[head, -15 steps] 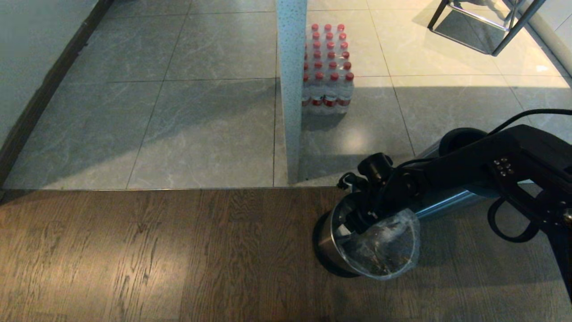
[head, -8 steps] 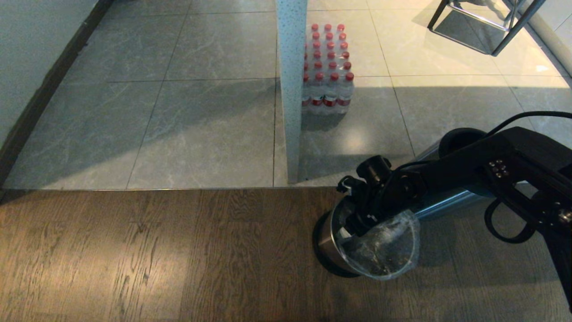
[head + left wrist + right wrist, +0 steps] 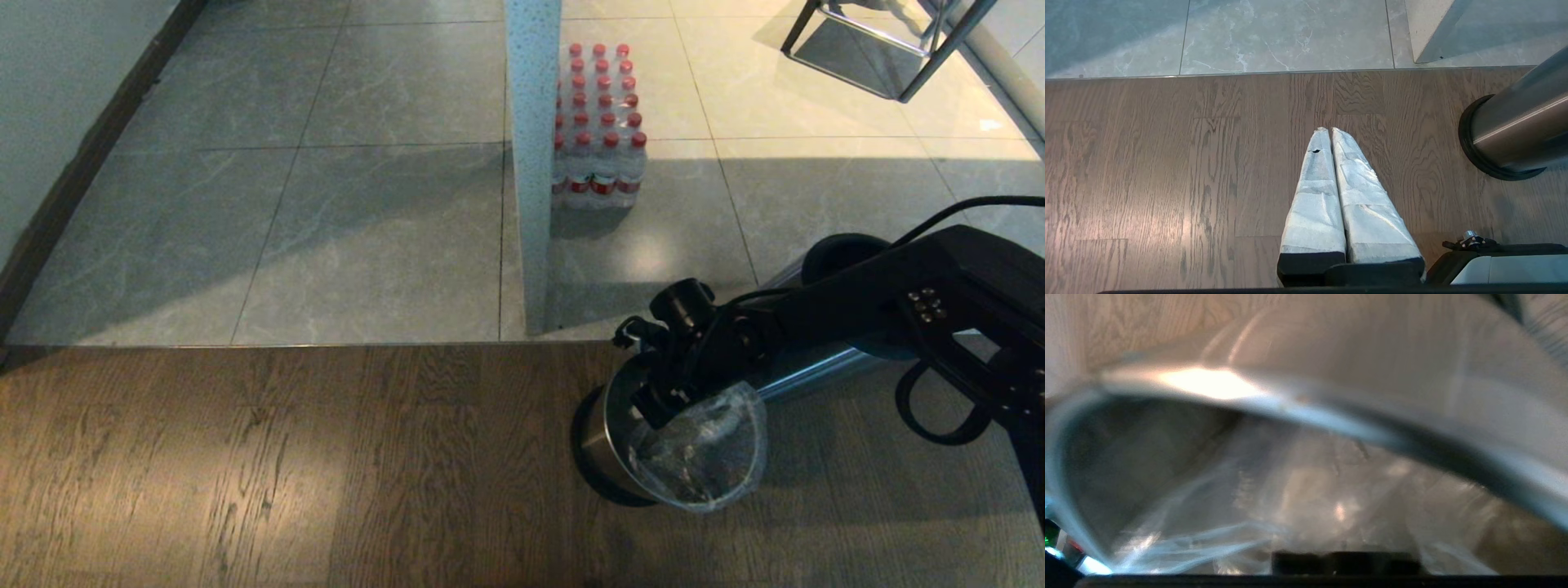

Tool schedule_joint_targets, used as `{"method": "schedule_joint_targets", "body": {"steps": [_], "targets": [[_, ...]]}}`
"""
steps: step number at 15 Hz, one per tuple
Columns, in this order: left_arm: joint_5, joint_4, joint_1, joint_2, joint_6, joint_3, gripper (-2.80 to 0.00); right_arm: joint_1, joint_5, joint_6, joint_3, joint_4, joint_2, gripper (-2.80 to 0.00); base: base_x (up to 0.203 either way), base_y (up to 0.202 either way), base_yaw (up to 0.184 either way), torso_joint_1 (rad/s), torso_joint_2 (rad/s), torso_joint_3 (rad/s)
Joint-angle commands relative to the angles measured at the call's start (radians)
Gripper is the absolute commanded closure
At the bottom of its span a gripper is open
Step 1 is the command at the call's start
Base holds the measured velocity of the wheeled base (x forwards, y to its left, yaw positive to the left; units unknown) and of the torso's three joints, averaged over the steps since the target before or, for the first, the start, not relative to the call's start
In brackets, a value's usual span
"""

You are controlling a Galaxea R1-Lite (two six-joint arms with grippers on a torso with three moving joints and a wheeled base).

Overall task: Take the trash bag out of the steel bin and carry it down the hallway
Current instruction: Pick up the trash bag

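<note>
The steel bin (image 3: 600,441) stands on the dark wood floor at the right, and its side also shows in the left wrist view (image 3: 1515,134). The clear, crinkled trash bag (image 3: 706,453) lines it and bulges over the rim. My right gripper (image 3: 653,408) reaches down into the bin's mouth at the far side and is shut on the bag's gathered edge. In the right wrist view the bag's plastic (image 3: 1306,490) wraps over the fingers below the bin's rim (image 3: 1216,381). The hallway's grey tiles (image 3: 384,220) begin just beyond the wood. My left gripper (image 3: 1327,130) hangs shut and empty above the wood floor.
A white pillar (image 3: 532,163) stands on the tiles, with a shrink-wrapped pack of red-capped bottles (image 3: 600,122) beside it. A wall with a dark baseboard (image 3: 82,163) runs along the left. Metal furniture legs (image 3: 890,49) are at the far right. A steel cylinder (image 3: 816,367) lies behind my right arm.
My right gripper has shut inside the bin's mouth, and the bag's edge has bunched up toward its fingers. The arm has hardly moved otherwise.
</note>
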Motion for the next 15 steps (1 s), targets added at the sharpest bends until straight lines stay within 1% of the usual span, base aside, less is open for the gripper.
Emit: {"method": "schedule_joint_targets", "body": {"steps": [1, 4, 7, 15], "targets": [[0.000, 0.000, 0.000, 0.000, -0.001, 0.000, 0.00, 0.000, 0.001, -0.003, 0.007, 0.002, -0.034, 0.00, 0.000, 0.000, 0.000, 0.000, 0.00, 0.000], [-0.001, 0.000, 0.000, 0.000, -0.001, 0.000, 0.00, -0.001, 0.001, 0.004, 0.026, 0.007, -0.081, 0.00, 0.000, 0.000, 0.000, 0.000, 0.00, 0.000], [0.000, 0.000, 0.000, 0.000, -0.001, 0.000, 0.00, -0.004, 0.001, 0.034, 0.069, 0.008, -0.170, 0.00, 0.000, 0.000, 0.000, 0.000, 0.00, 0.000], [-0.001, 0.000, 0.000, 0.000, -0.001, 0.000, 0.00, -0.037, -0.001, 0.050, 0.253, 0.008, -0.496, 0.00, 0.000, 0.000, 0.000, 0.000, 0.00, 0.000]]}}
